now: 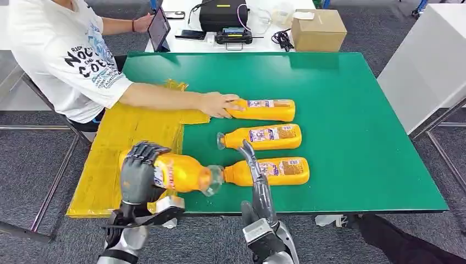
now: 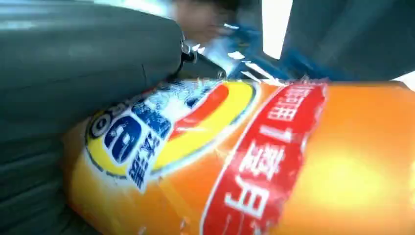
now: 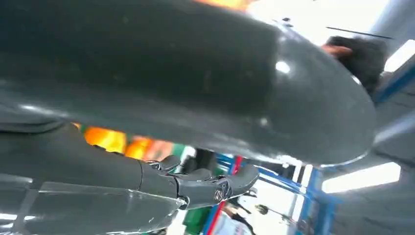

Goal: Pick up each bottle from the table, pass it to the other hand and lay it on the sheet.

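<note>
Over the yellow sheet (image 1: pixel 118 159), the left hand (image 1: pixel 137 173) grips a bottle (image 1: pixel 184 173).

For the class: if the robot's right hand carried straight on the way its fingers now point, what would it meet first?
Perhaps nothing on the table: the right hand points away from the robot, though its fingertips overlap the middle bottle in the head view. It is above the bottles, but how far and at what slant is unclear, so it might pass over them.

The left hand (image 1: pixel 138 173) came up from the lower left on its silver arm, dark fingers (image 1: pixel 147 151) curled over the top of a bottle (image 1: pixel 181 173) and holding it on its side. The right hand (image 1: pixel 258 184) rose from the lower edge with its fingers (image 1: pixel 248 154) stretched out nearly straight and apart, gripping nothing; in the right wrist view its thumb (image 3: pixel 195 83) stood clear of those fingers.
</note>
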Tool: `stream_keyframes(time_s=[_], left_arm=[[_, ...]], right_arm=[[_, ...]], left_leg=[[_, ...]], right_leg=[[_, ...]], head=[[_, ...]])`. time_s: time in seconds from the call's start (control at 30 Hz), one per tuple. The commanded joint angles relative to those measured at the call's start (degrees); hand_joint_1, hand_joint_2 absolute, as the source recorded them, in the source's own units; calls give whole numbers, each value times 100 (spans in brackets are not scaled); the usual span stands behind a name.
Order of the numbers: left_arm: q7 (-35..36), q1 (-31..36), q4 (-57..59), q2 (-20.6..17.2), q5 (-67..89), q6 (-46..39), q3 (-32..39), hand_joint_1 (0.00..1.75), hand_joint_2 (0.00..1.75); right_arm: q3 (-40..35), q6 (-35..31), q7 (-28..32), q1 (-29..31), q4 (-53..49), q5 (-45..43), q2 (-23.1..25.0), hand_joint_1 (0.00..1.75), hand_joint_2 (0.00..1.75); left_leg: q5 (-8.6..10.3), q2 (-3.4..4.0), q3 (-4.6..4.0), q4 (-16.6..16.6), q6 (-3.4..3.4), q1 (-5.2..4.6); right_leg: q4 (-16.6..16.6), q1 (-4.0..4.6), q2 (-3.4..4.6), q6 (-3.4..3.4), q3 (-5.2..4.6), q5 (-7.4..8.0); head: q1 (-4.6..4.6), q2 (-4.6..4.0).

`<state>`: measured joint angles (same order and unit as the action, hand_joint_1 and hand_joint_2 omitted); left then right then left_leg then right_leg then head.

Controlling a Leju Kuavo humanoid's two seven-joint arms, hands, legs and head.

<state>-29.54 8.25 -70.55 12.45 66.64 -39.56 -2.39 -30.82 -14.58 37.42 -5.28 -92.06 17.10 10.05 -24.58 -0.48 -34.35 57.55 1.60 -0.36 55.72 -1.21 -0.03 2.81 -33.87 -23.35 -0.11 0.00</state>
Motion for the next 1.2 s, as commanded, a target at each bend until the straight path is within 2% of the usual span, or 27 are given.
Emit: stream_keyframes(time_s=[0.03, 0.13, 0.3, 0.4, 0.53, 0.6, 0.77, 0.9, 0.93, 0.97, 1.0, 1.2], left_arm=[[2298, 1677, 3466, -1500, 2336, -44, -804, 175, 175], [2501, 1917, 3956, -1636, 2336, 74, -1185, 175, 175], [2582, 1961, 4031, -1627, 2336, 124, -1288, 175, 175], [2393, 2088, 4314, -1583, 2240, 429, -1096, 175, 175], [2504, 2230, 4520, -1602, 2336, 652, -1070, 175, 175], [2546, 2292, 4585, -1565, 2336, 711, -956, 175, 175], [2076, 2346, 4516, -1380, 1614, 1139, -361, 175, 175], [1514, 2345, 4507, -1250, 788, 2131, 104, 175, 175], [1272, 2318, 4525, -1223, 403, 2612, 282, 141, 175], [1186, 2297, 4568, -1239, 185, 3062, 320, 10, 175], [1105, 2254, 4624, -1271, -69, 3455, 360, 0, 175], [733, 2079, 4683, -1308, -829, 4015, 632, 0, 175]], right_arm=[[344, 258, 201, 131, -387, -274, 17, 0, 0], [385, 328, 233, 115, -444, -340, 30, 0, 0], [400, 328, 241, 101, -475, -347, 30, 0, 0], [457, 460, 258, 69, -555, -492, 43, 0, 0], [458, 586, 224, 80, -501, -498, 55, 0, 0], [443, 645, 205, 89, -437, -472, 78, 0, 0], [452, 724, 139, 81, -390, -472, 121, 0, 0], [433, 850, 75, 110, -265, -419, 138, 0, 0], [421, 894, 61, 140, -191, -408, 137, 0, 0], [427, 996, 34, 174, -117, -471, 143, 0, 0], [437, 1021, 32, 215, -16, -479, 157, 0, 0], [391, 1087, 70, 315, 210, -487, 167, 0, 0]], left_leg=[[0, 5, 29, -12, -16, 8], [3, -12, 24, -6, -15, 10], [1, 15, 11, -1, -14, 9], [-3, -4, 26, 1, -18, 14], [2, 7, 27, -3, -20, 13], [5, 5, 32, -5, -16, 8], [15, 7, 46, -8, -29, 13], [26, 6, 51, -11, -41, 16], [26, 9, 50, -10, -44, 21], [29, 10, 56, -15, -44, 17], [28, 14, 62, -16, -42, 16], [24, 22, 75, -19, -40, 17]], right_leg=[[-9, 9, 0, -17, 26, -2], [-3, 11, -27, -16, 24, -10], [0, 8, 2, -7, 8, -4], [-2, 13, -7, -13, 33, -9], [-5, 12, 8, -15, 34, 1], [-4, 8, 7, -11, 35, 2], [-4, 14, 8, -24, 45, 13], [-4, 24, 5, -36, 45, 21], [-7, 30, 7, -43, 46, 23], [-9, 26, 8, -47, 49, 27], [-9, 24, 12, -45, 55, 26], [-9, 20, 22, -42, 71, 24]], head=[[0, 0], [-2, 0], [-2, 0], [2, 0], [0, 0], [0, 0], [0, 0], [0, 0], [0, 0], [0, 0], [0, 0], [2, 0]])
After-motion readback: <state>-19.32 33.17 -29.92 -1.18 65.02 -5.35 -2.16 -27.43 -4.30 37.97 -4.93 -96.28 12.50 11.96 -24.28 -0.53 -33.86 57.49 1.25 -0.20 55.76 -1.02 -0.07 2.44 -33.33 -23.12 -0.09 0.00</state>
